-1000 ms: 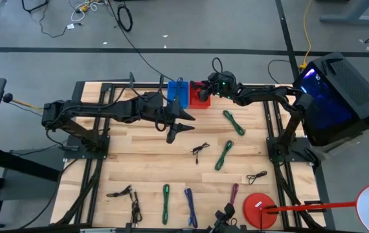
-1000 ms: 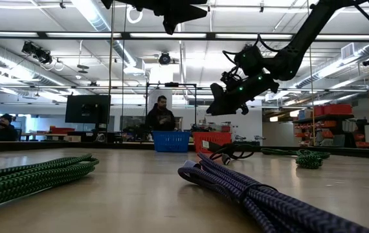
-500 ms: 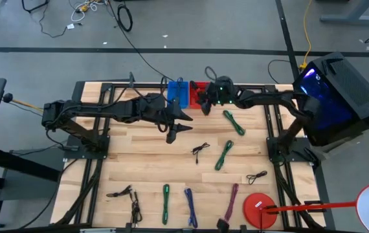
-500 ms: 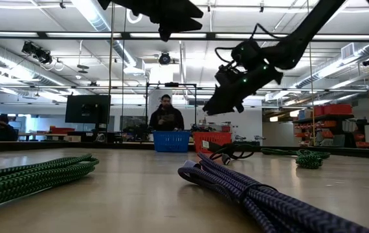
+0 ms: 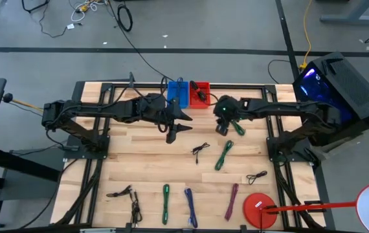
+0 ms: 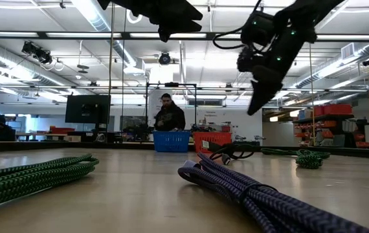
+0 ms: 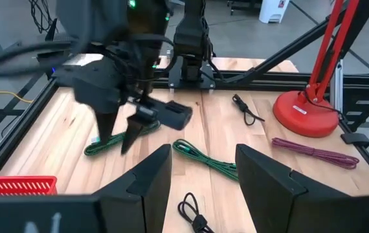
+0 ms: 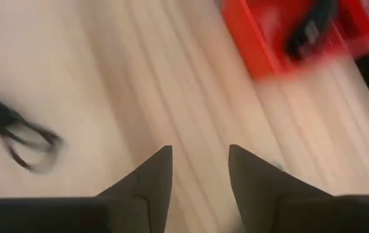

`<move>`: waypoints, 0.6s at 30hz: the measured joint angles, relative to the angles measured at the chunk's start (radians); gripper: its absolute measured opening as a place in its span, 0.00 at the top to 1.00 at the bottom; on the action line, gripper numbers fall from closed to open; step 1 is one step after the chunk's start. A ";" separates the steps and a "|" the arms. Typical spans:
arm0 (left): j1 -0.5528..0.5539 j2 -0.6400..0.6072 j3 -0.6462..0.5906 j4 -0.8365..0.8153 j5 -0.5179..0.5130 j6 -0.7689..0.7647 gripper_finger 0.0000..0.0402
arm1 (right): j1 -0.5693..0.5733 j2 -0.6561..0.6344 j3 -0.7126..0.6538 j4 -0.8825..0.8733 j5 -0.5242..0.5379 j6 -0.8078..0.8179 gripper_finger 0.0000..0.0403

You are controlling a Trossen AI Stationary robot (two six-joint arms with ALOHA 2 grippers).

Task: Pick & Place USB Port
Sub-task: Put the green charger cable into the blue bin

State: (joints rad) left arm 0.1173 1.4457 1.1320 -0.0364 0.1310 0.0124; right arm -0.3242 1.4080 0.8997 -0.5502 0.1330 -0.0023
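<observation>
Pale wood-plank table in a black frame, on grey floor with cables trailing. Scattered across the top — green cable, black cable, purple cable, maroon cable, plus a red lamp base near one corner. At the far edge, blue bin touching red bin; a black cable piece lay inside the red one. Left gripper hovered by the blue bin, fingers apart, nothing held. Right gripper hung beside the red bin — fingers spread, empty. Beyond the table: workshop room, ceiling strip lights, shelving, a person standing behind the bins.
</observation>
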 joint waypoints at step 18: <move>-0.005 0.000 0.000 -0.040 0.000 0.000 0.56 | 0.014 -0.090 -0.226 -0.150 0.106 0.147 0.62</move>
State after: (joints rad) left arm 0.1127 1.4458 1.1320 -0.0765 0.1314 0.0128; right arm -0.3098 1.3184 0.6734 -0.6999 0.2388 0.1452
